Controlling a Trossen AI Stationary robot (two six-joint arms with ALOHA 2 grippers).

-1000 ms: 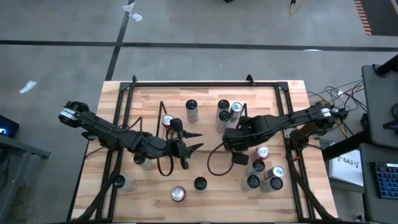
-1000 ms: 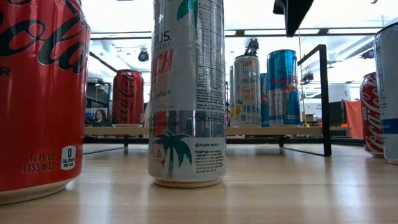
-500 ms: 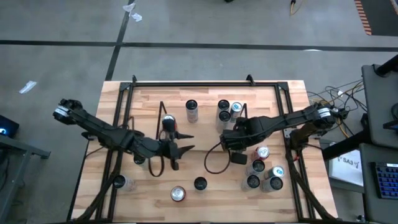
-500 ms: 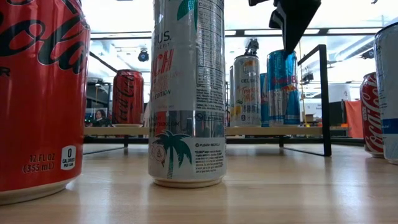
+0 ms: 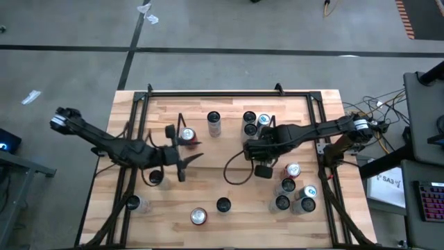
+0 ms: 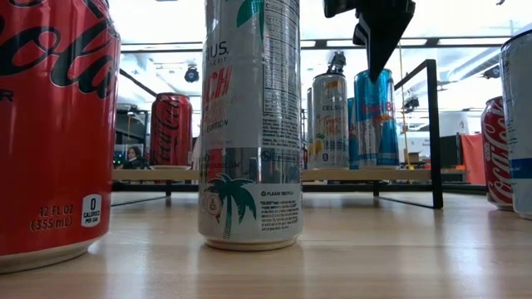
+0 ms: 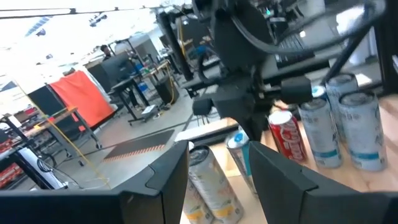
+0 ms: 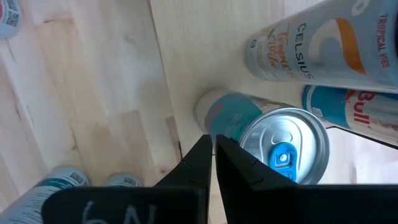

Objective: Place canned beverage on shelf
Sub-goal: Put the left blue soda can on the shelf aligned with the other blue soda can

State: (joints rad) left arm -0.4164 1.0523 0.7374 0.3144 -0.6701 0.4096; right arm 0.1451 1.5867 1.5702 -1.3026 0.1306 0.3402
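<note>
The shelf (image 6: 249,175), a low rack with a black wire end frame (image 6: 434,124), stands across the table's far middle. On it stand a red can (image 5: 186,135), a silver can (image 5: 214,123) and a group on the right with a blue can (image 8: 280,146) and a Celsius can (image 8: 311,50). My left gripper (image 5: 198,150) hangs level just left of the red can, open and empty (image 7: 217,180). My right gripper (image 8: 213,146) is shut and points steeply down over the right group (image 6: 376,66), by the blue can's top. My right gripper's shut fingertips (image 8: 200,152) stand from above beside the rim (image 8: 249,134) of the blue can's top. I cannot tell whether they touch it. The can stands upright on the shelf.
Several loose cans stand at the table's near right (image 5: 295,191). Two more are at the near middle (image 5: 199,217) (image 5: 223,205), and two at the left (image 5: 156,179) (image 5: 133,203). A black tube frame (image 5: 208,94) runs around the table. Dark cables loop on the wood (image 5: 232,173).
My left gripper has drawn back toward the table's left edge, away from the shelf's middle, and stays open and empty. My right gripper has sunk a little and shifted slightly toward the cans on the shelf's right part, still shut. No can has moved.
</note>
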